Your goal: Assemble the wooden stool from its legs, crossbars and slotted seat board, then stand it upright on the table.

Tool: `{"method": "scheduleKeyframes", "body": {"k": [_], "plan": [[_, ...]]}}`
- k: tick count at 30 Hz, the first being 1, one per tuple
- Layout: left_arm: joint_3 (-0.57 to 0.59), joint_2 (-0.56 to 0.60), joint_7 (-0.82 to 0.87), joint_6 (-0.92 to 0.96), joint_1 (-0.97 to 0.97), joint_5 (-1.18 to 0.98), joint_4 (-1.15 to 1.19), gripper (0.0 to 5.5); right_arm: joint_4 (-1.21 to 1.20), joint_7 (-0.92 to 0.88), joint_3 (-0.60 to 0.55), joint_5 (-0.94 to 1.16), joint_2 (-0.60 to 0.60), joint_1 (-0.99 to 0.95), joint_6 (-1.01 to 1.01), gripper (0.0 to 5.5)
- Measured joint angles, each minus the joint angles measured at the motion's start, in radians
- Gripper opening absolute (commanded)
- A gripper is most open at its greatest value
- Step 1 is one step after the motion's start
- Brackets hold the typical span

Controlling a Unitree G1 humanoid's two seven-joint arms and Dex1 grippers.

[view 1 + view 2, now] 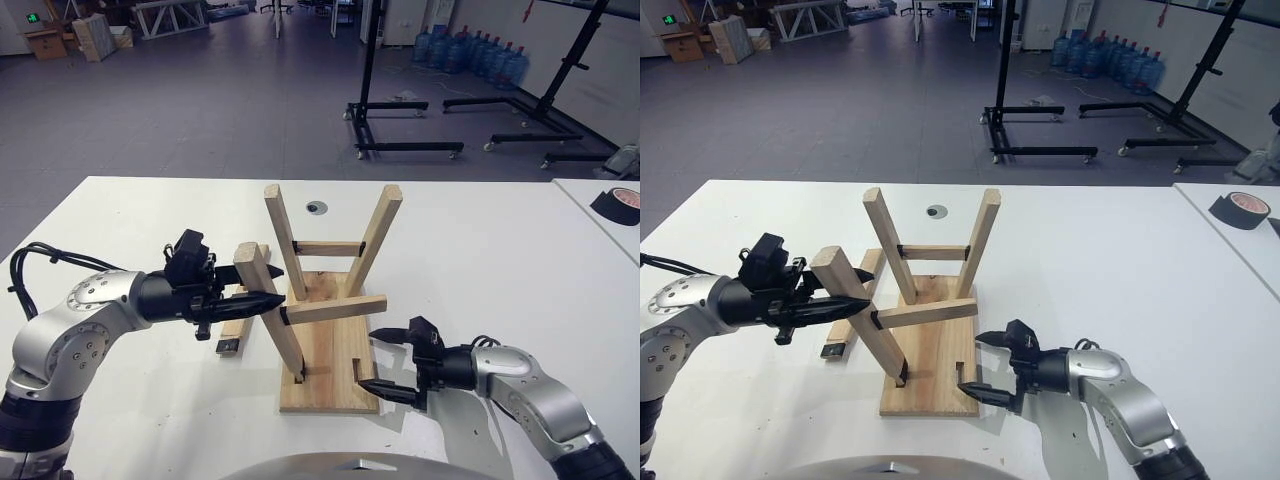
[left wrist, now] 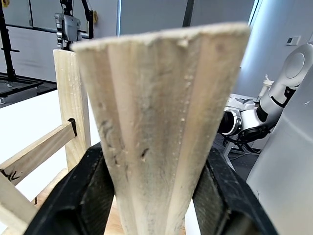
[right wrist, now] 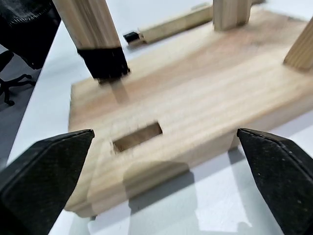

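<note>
Three legs (image 1: 283,235) stand on the seat board (image 1: 325,392), which lies flat on the table (image 1: 500,260). The left claw (image 1: 270,300) squeezes the near leg (image 1: 255,265). The right claw (image 1: 368,360) is wide open beside the empty slot (image 3: 137,136). I think it should hold the board down while that leaning leg gets pushed straight.

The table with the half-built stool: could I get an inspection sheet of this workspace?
Surface: white table, round hole near its far edge.
Job's things: seat board lies flat; three legs stand in it, one crossbar joins the far two, another sticks out from the near leg; one slot empty; loose wooden piece beside it.
Clutter: tape roll on the neighbouring table.
Grippers: left gripper shut on the near leg; right gripper open by the empty slot.
Cables: black cables loop beside the left arm.
Surroundings: wheeled racks, water bottles, cardboard boxes.
</note>
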Motion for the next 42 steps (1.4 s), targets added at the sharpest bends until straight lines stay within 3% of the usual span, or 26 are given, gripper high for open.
{"method": "scheduleKeyframes", "body": {"k": [19, 28, 42], "plan": [[-0.096, 0.01, -0.027, -0.03, -0.061, 0.069, 0.009, 2.02, 0.048, 0.011, 0.012, -0.023, 0.002, -0.004, -0.028, 5.4], [-0.152, 0.076, -0.059, -0.059, -0.089, 0.126, -0.003, 2.01, 0.062, 0.011, 0.016, -0.038, 0.007, -0.003, -0.064, 5.4], [-0.204, 0.097, 0.113, -0.321, 0.148, 0.183, -0.176, 2.01, 0.063, -0.032, 0.014, -0.057, 0.02, -0.004, -0.092, 5.4]]}}
